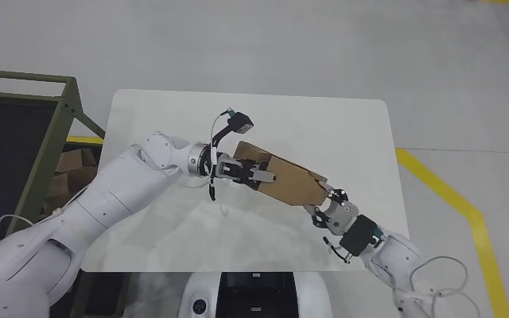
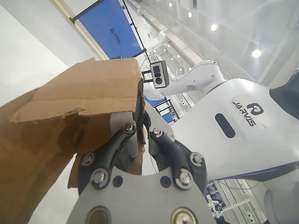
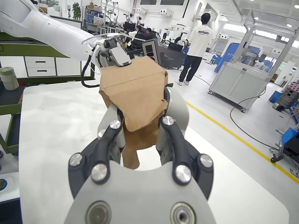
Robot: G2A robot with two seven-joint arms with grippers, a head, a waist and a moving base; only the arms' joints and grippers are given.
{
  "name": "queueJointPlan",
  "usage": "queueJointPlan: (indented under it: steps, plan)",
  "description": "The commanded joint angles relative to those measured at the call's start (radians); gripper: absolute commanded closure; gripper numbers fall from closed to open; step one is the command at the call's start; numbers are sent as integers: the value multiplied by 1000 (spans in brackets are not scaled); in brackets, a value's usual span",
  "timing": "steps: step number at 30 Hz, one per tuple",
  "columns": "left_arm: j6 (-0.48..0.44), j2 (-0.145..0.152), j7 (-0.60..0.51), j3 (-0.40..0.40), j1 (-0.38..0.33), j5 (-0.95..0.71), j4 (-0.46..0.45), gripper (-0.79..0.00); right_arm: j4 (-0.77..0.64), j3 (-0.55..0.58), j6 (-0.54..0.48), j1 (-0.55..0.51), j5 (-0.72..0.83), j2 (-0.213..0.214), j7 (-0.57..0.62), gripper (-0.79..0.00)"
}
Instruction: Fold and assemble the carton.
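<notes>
Looking down in the top view, we note the brown carton (image 1: 290,181) over the middle of the white table (image 1: 159,119), held between both arms. The left gripper (image 1: 253,171) is closed on the carton end toward the table's left side. The right gripper (image 1: 324,203) is clamped on the end toward the table's near right corner.

Left wrist view: the left gripper (image 2: 140,129) pinches a carton (image 2: 77,89) wall edge, beside a torn flap.

Right wrist view: the right gripper (image 3: 142,117) squeezes the carton's (image 3: 133,82) end flap above the table (image 3: 58,129). The left gripper (image 3: 114,57) grips the far end.
</notes>
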Motion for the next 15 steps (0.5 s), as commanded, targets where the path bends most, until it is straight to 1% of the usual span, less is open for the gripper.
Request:
queueJointPlan:
  steps: [1, 7, 15]
  plan:
    - [2, -1, -2, -5, 3, 0, 0, 0, -1, -5, -5, 3, -2, 0, 11, -289]
    - [5, -4, -5, -24, 13, 2, -1, 0, -5, -15, -28, 11, -18, 3, 25, -299]
    - [12, -7, -12, -45, 26, 5, -6, 0, -3, -24, -28, 18, -16, 4, 36, -292]
